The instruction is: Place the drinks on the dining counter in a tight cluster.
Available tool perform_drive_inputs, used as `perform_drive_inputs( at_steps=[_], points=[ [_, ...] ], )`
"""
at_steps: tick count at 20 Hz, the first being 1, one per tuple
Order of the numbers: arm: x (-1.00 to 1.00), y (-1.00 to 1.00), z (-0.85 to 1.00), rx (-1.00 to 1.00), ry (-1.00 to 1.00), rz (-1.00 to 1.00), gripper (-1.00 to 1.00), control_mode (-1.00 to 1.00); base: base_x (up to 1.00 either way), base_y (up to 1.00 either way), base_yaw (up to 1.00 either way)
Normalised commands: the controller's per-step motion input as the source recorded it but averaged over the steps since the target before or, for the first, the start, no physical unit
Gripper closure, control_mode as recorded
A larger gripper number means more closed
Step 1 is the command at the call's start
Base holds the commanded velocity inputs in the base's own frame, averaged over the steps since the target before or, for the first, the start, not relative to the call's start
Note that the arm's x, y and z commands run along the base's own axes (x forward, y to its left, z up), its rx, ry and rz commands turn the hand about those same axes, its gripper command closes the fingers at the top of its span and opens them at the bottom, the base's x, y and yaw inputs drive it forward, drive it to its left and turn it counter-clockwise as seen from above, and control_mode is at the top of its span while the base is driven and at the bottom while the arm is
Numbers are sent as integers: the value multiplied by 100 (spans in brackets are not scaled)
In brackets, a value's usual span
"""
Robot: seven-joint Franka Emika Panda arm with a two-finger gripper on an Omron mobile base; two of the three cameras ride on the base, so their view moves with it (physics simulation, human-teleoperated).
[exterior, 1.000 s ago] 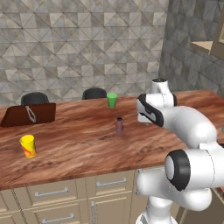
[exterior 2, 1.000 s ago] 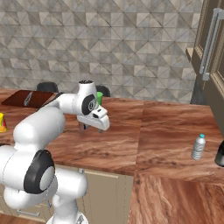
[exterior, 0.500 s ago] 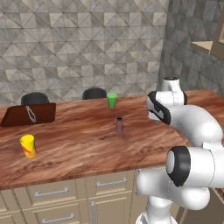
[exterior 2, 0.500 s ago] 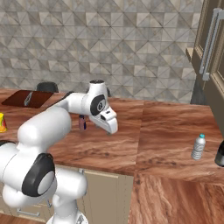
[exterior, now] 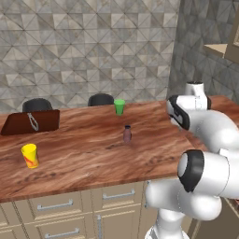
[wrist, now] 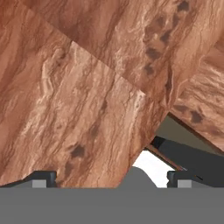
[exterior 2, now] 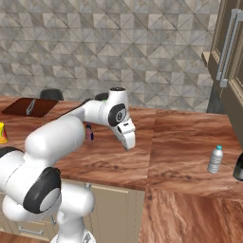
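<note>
The worktop (exterior: 93,154) is a long slab of reddish-brown wood grain with darker knots and wavy streaks, set over beige cabinets with slim metal drawer handles (exterior: 55,205). Seen from the hand, its surface shows seams where slabs of differently running grain meet.

The short maroon-brown bottle (exterior: 127,133) stands upright near the middle of the worktop, a small rounded cylinder with a narrower neck. The green cup (exterior: 119,106) stands behind it near the far edge, and a yellow cup with a red mark (exterior: 30,155) stands well apart to the left. A flat dark-brown board (exterior: 31,122) lies at the far left corner.

In the right base view, the clear water bottle (exterior 2: 215,159) with its turquoise cap stands upright on the right-hand stretch of worktop, with the dark wine bottle (exterior 2: 238,168) just beside it at the picture's edge, mostly cut off.

The gripper (exterior 2: 128,141) hangs over the worktop between the maroon bottle and the water bottle, pointing down. The fingers (wrist: 43,177) stand wide apart, holding nothing.
</note>
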Motion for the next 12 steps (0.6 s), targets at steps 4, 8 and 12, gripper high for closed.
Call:
perform_drive_inputs(
  at_steps=[4,8,12],
  points=[
    [-6,-48,4,-4,0,-29,-100,-100,0,0,0],
    [-1,-50,4,-10,0,-30,-100,-100,0,0,0],
    [0,-53,8,-13,-2,-21,-100,-100,0,0,0]
  ],
)
